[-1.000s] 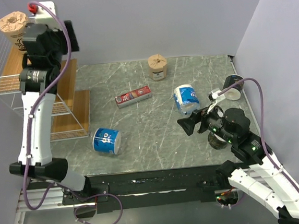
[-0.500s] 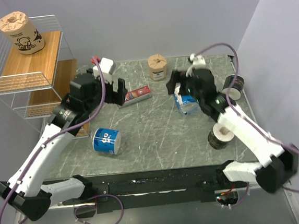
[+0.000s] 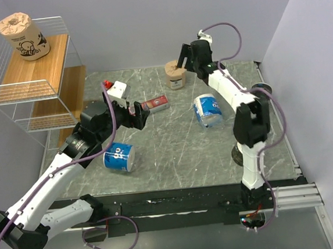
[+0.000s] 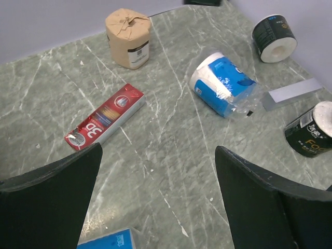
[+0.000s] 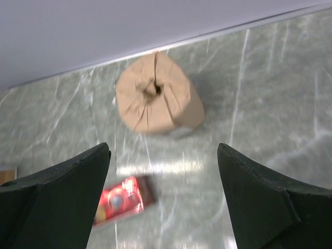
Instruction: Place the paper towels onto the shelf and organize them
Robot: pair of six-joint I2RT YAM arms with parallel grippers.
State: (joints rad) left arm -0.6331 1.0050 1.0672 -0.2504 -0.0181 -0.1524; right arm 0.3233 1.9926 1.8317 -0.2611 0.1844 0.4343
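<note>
One kraft-brown roll point(image 3: 23, 37) stands on the top board of the wire shelf point(image 3: 12, 94). A second kraft roll point(image 3: 175, 76) stands at the table's far middle, and it also shows in the right wrist view point(image 5: 157, 98). My right gripper point(image 3: 179, 61) is open and empty just above and beside it point(image 5: 163, 197). My left gripper point(image 3: 137, 113) is open and empty point(image 4: 158, 197), above the table beyond a blue-and-white roll point(image 3: 118, 156). Another blue roll point(image 3: 207, 110) lies at centre right point(image 4: 223, 90). Two dark rolls point(image 4: 274, 37) point(image 4: 310, 134) sit at the right.
A flat red box point(image 3: 155, 104) lies between my grippers, and it also shows in the left wrist view point(image 4: 106, 123) and the right wrist view point(image 5: 122, 199). The right arm point(image 3: 249, 123) stretches over the table's right side, partly hiding the dark rolls. Walls close the back and right.
My left arm came down from the shelf, leaving the kraft roll on the top board, and moved over the table. My right arm swung from near right to the far kraft roll.
</note>
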